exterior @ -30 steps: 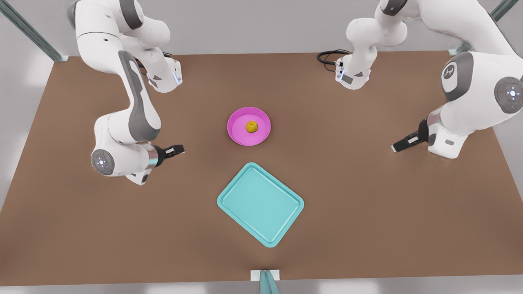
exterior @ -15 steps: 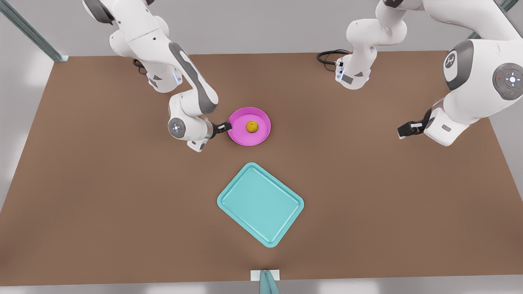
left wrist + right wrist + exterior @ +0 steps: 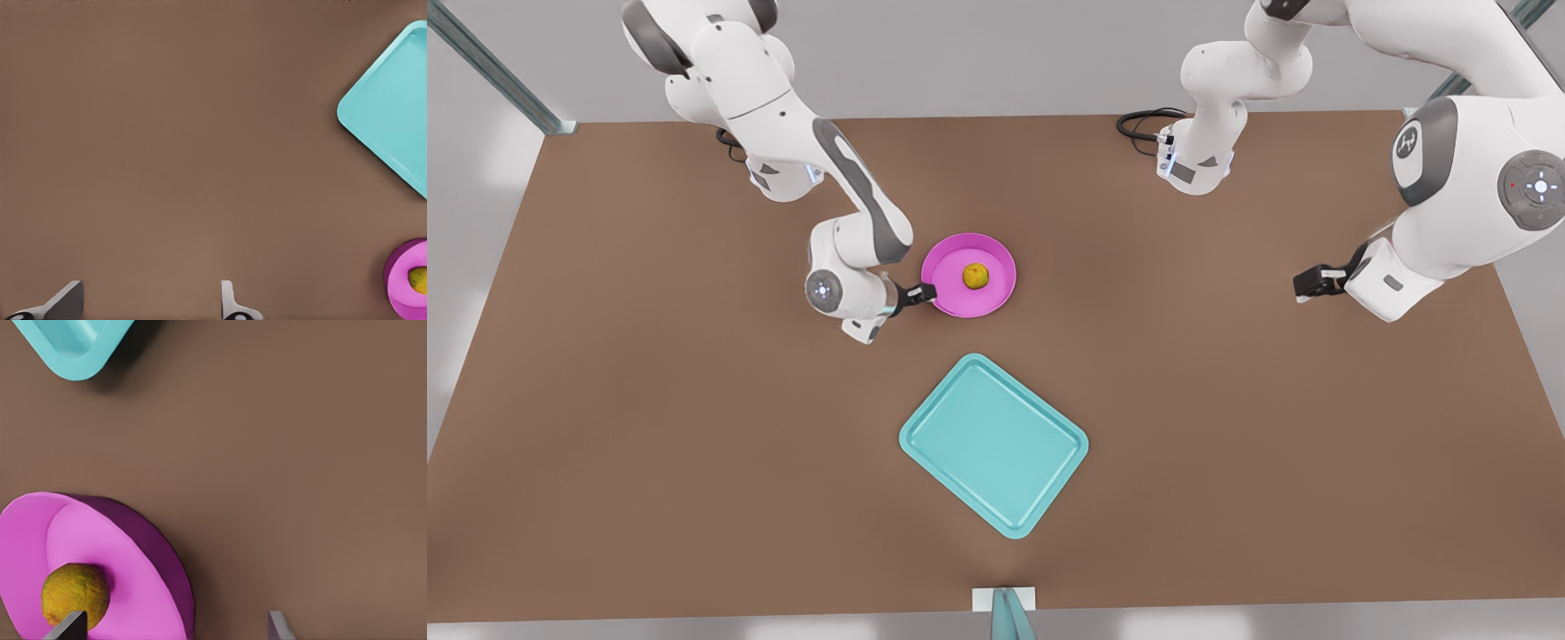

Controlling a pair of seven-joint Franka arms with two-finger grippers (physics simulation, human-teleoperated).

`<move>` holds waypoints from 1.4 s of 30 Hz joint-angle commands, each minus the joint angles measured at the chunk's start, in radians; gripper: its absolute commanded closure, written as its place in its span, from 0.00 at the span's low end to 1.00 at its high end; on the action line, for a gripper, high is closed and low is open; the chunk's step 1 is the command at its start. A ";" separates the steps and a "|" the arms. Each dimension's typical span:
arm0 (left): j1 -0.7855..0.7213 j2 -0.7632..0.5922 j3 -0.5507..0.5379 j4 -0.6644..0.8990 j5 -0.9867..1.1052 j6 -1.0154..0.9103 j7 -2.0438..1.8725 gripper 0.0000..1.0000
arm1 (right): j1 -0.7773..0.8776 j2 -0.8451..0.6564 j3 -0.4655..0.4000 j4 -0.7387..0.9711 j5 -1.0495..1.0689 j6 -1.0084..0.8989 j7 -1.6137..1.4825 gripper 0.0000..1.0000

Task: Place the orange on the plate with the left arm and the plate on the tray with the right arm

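The small yellow-orange fruit (image 3: 975,276) sits in the round magenta plate (image 3: 996,294) on the brown bench (image 3: 1227,427). The right pincer (image 3: 927,292), fingers apart, straddles the plate's rim, apparently about to clamp it for the turquoise rectangular tray (image 3: 993,443). The left pincer (image 3: 1307,285), also apart, waits well away.

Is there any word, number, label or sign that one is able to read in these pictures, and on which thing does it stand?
None can be read as text.
Grey arm cover: a small white logo mark, no legible letters.
The orange, plate and tray carry no writing.
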 commanded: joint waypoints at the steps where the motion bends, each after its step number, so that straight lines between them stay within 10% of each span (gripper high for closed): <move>1: -0.003 -0.003 -0.001 0.001 0.001 0.006 0.095 0.00 | 0.000 0.012 0.014 0.007 0.002 -0.004 -0.147 0.00; 11: -0.011 0.010 -0.009 -0.005 0.001 -0.030 0.092 0.00 | 0.000 0.078 0.058 0.020 0.003 -0.003 -0.181 0.00; 18: -0.009 0.003 -0.011 0.000 0.002 -0.046 0.093 0.00 | 0.000 0.101 0.058 0.033 0.003 -0.003 -0.181 0.46; 34: 0.008 0.033 0.063 0.069 0.031 -0.079 0.141 0.00 | 0.000 0.132 0.060 0.050 0.003 -0.012 -0.193 0.78; 42: 0.001 0.027 0.055 0.059 0.030 -0.096 0.144 0.00 | 0.000 0.107 0.063 0.060 0.003 -0.050 -0.196 0.79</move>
